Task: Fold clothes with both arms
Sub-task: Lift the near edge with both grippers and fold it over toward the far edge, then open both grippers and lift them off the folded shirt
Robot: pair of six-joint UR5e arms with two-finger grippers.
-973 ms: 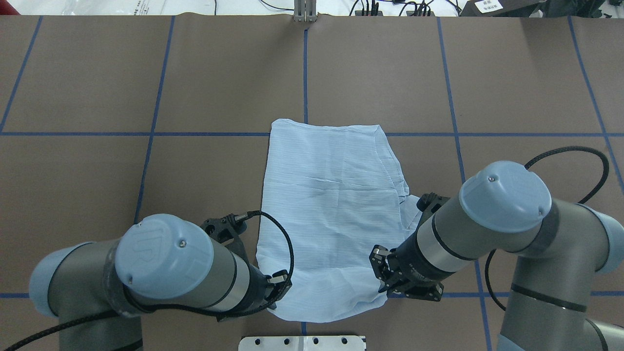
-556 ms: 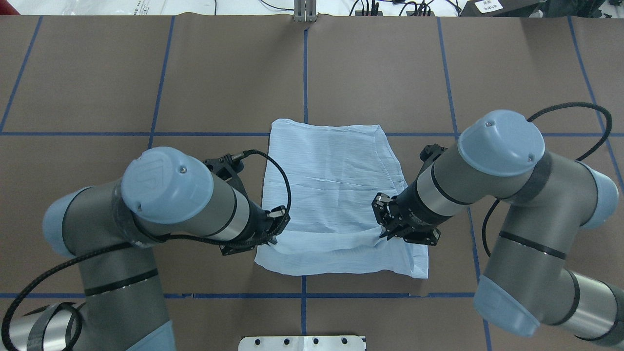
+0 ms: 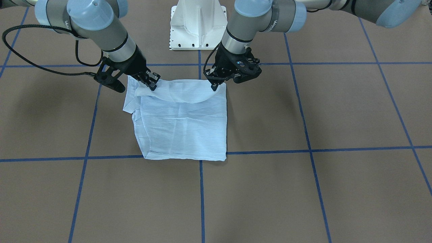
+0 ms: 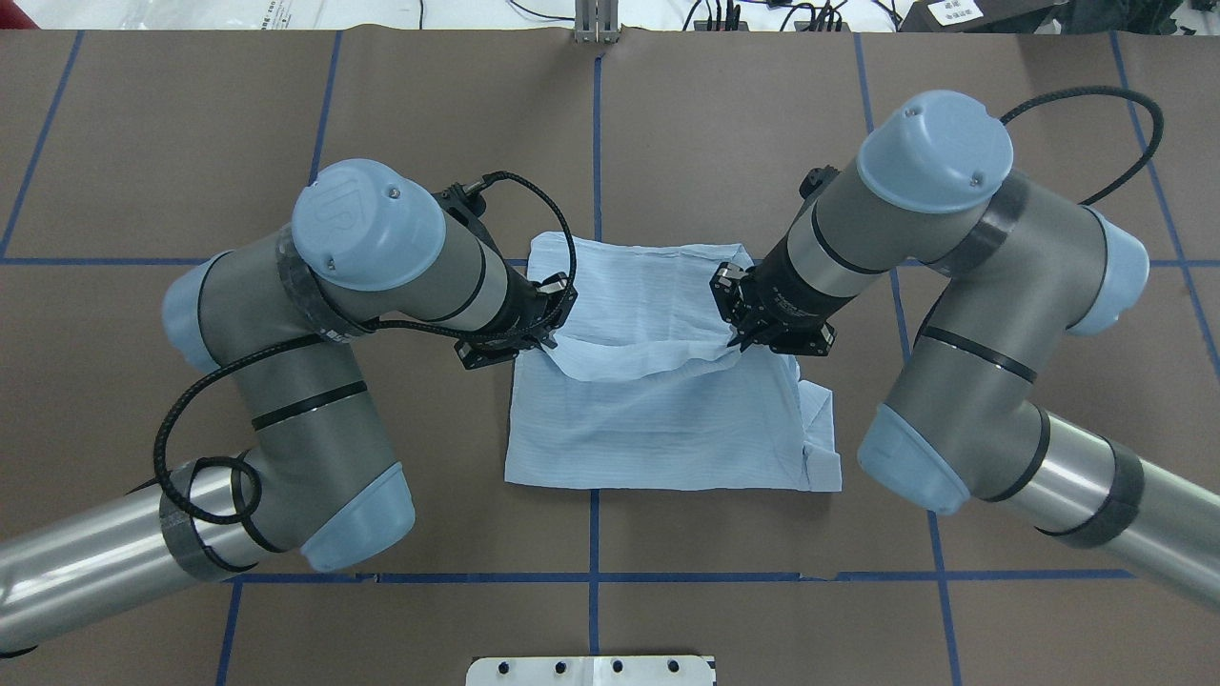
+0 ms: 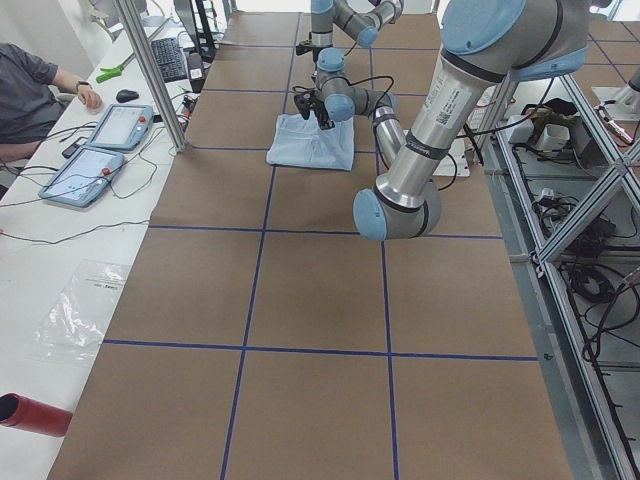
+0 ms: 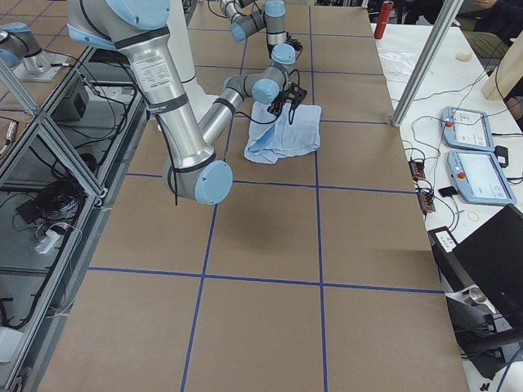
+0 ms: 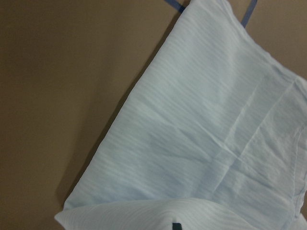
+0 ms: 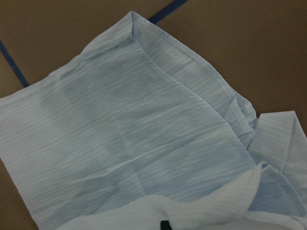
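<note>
Light-blue striped shirt (image 4: 658, 419), centre of table (image 4: 191, 143), half folded. Left gripper (image 4: 545, 340) and right gripper (image 4: 740, 335) each pinch its raised edge, slung 9-to-3; uncovered far hem lies toward 12 o'clock, equidistant.

Thin, creased cloth shirt (image 4: 667, 419); matt table (image 4: 191, 143)

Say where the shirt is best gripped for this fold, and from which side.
Probably the shirt by the two ends of its raised edge, where the left claw and right claw pinch it, each coming down from its outer side. The thin cloth sags between them, so end grips keep it straightest.
</note>
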